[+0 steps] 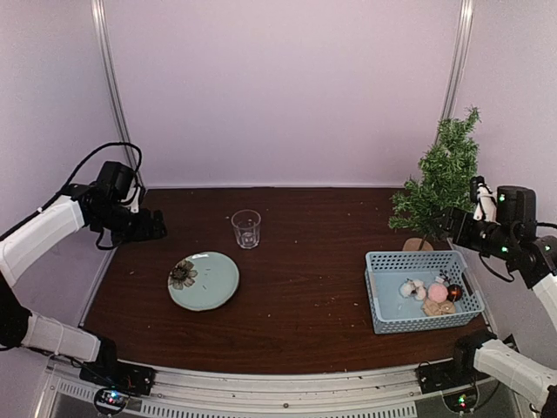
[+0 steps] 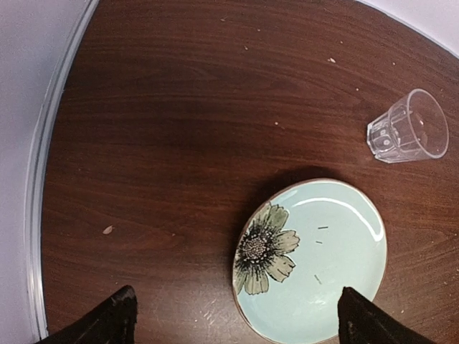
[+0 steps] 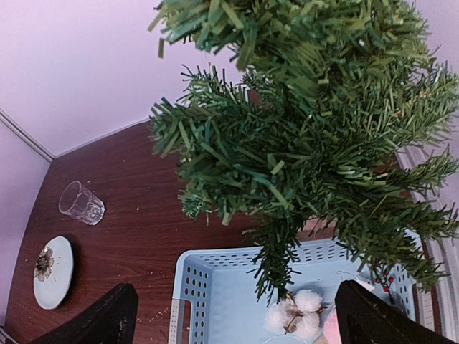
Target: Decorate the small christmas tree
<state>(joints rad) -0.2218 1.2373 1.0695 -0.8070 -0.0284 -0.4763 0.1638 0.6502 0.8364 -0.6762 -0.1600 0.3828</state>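
I count two grippers, the left gripper [image 2: 237, 315] and the right gripper [image 3: 237, 315]. Just ahead of the left one I have one plate [image 2: 344, 229], and one drinking glass [image 2: 409, 136] farther ahead to its right. Close in front of the right one is one small christmas tree [image 3: 308, 143]. Beneath it is one blue basket [image 3: 190, 287] with, as best I can count, four ornaments: one cotton sprig [image 1: 411, 288], one pink ball [image 1: 438, 293], one dark ball [image 1: 454, 292] and one tan piece [image 1: 438, 307].

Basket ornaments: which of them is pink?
The round pink ball in the blue basket; white cotton puffs lie to its left, a dark bauble to its right, tan pieces nearer the arms.
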